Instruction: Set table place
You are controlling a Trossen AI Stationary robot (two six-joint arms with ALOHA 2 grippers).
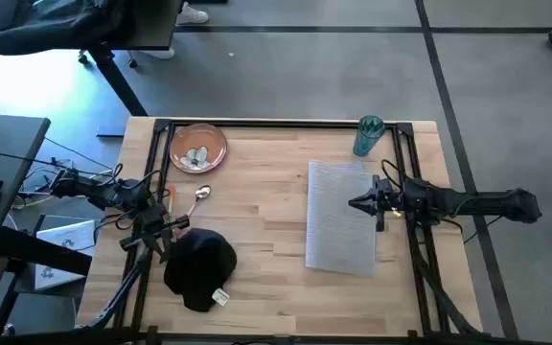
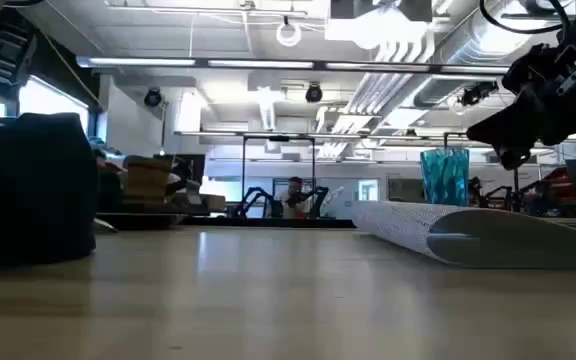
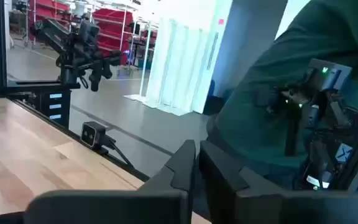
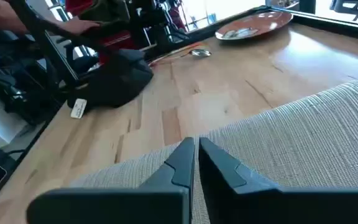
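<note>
The right gripper (image 1: pixel 355 203) hangs over the grey placemat (image 1: pixel 341 217), above the middle of the mat's outer long edge, its two fingers pressed together with nothing between them; in the right wrist view those fingers (image 4: pixel 185 163) meet tip to tip above the woven cloth (image 4: pixel 303 155).

The placemat lies flat on the table (image 1: pixel 266 192), toward its right side. In the low view one edge of the mat (image 2: pixel 438 232) is curled up off the wood.

Beyond the mat's far end, at the table's corner, stands the teal cup (image 1: pixel 368 135), upright.

Well to the left of the mat, at the far left corner, sits the orange-brown plate (image 1: pixel 197 148). Nearer than the plate lies a spoon (image 1: pixel 199 197), and nearer still the black napkin (image 1: pixel 201 267) in a crumpled heap.

The left gripper (image 1: pixel 168 228) hovers just beside the napkin, at the table's left rail, fingers likewise closed and empty (image 3: pixel 191 168).
</note>
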